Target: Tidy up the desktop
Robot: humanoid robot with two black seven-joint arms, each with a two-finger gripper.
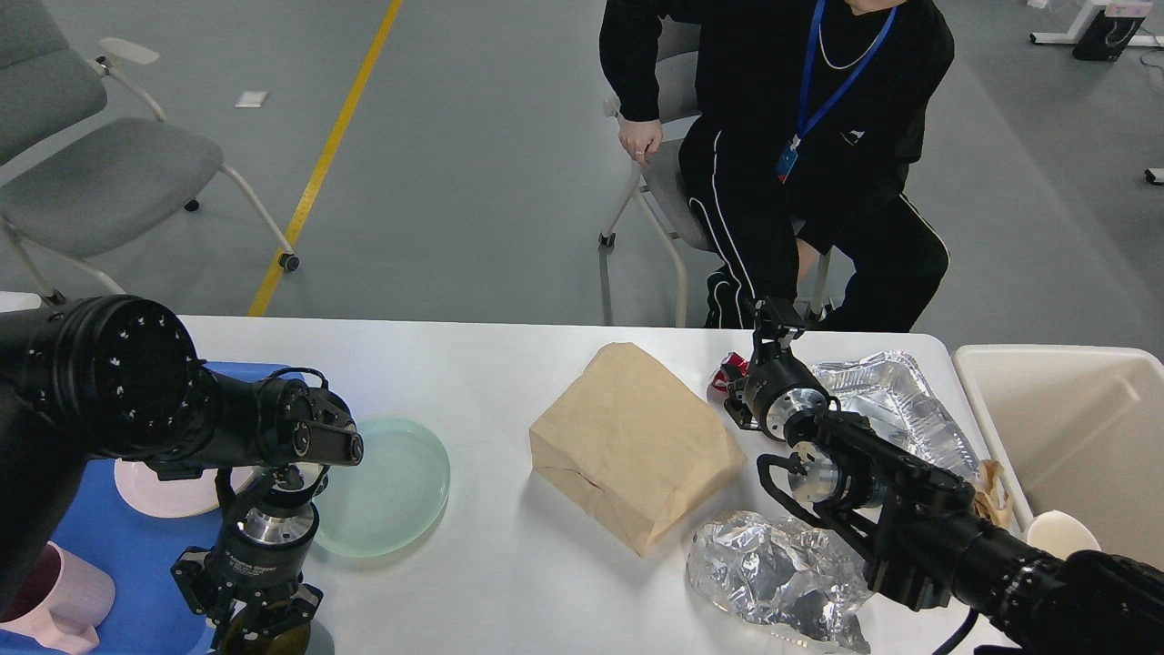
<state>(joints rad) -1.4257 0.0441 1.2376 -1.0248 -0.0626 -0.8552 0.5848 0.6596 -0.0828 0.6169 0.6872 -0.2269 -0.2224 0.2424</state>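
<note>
The white desktop (509,364) holds a brown paper bag (637,455), an empty foil tray (900,409), a crumpled foil sheet (782,582), a red wrapper (726,373) and a pale green glass plate (391,482). My left gripper (259,628) points down at the front left edge, over a dark olive round thing (273,641); its fingers are cut off by the frame. My right gripper (777,314) reaches to the table's far edge, just above the red wrapper; its fingers are dark and cannot be told apart.
A blue tray (118,555) at the left holds a pink plate (173,496) and a pink mug (45,600). A beige bin (1073,437) stands at the right with a paper cup (1059,532) by it. A seated person (800,164) is behind the table.
</note>
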